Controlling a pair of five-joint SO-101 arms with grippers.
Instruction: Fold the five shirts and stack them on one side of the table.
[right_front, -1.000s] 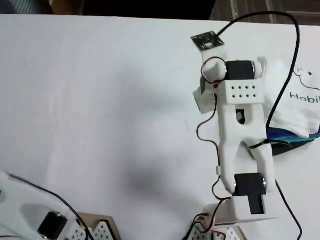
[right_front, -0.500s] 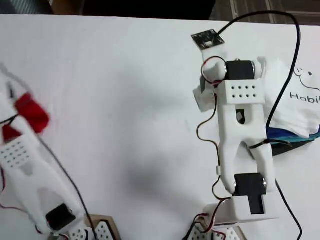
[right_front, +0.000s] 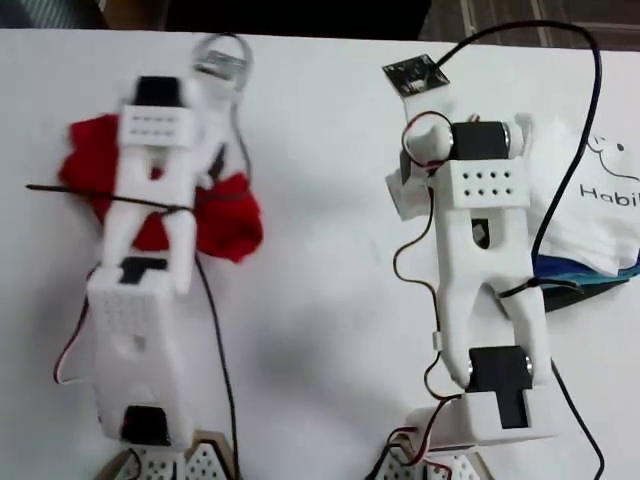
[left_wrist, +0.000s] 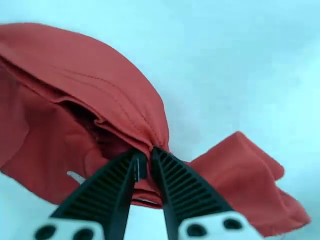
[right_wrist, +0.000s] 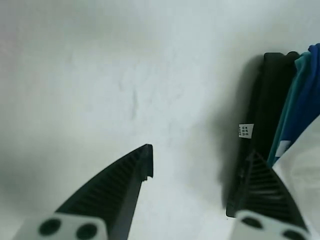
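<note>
A crumpled red shirt (right_front: 225, 215) lies bunched under the left arm on the left half of the white table. My left gripper (left_wrist: 147, 155) is shut on a fold of that red shirt (left_wrist: 100, 100), and the cloth spreads out to both sides of the fingers. At the right edge of the table sits a stack of folded shirts (right_front: 590, 215), white on top with blue and black layers below. My right gripper (right_wrist: 200, 160) stands open beside that stack (right_wrist: 280, 105), one finger close to its black edge, nothing between the fingers.
The right arm (right_front: 485, 250) stretches up the table's right middle. A small dark board (right_front: 415, 78) on a cable lies near the far edge. Bare white table (right_front: 320, 250) separates the two arms.
The left arm has swung in from the lower left up onto the table, carrying the red shirt with it in from the far left. The right arm has kept still.
</note>
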